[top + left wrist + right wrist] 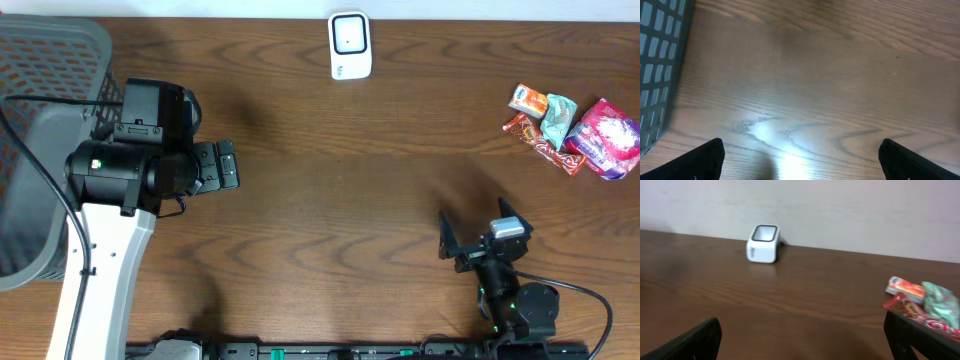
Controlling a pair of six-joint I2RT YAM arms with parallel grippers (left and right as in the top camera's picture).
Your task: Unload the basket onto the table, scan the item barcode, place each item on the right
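2 robot arms work over a brown wooden table [340, 180]. On the left, the left gripper [226, 165] hangs beside a grey mesh basket [50, 60], fingers spread apart and empty. At near right, the right gripper [477, 228] is also spread wide, holding nothing. A white barcode scanner [350, 45] stands at the far edge. Bunched snack packets [575, 130] lie far right, well apart from both grippers.

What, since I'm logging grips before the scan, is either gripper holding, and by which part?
Nothing. The left gripper and the right gripper both stand open and empty; the snack packets lie untouched on the table.
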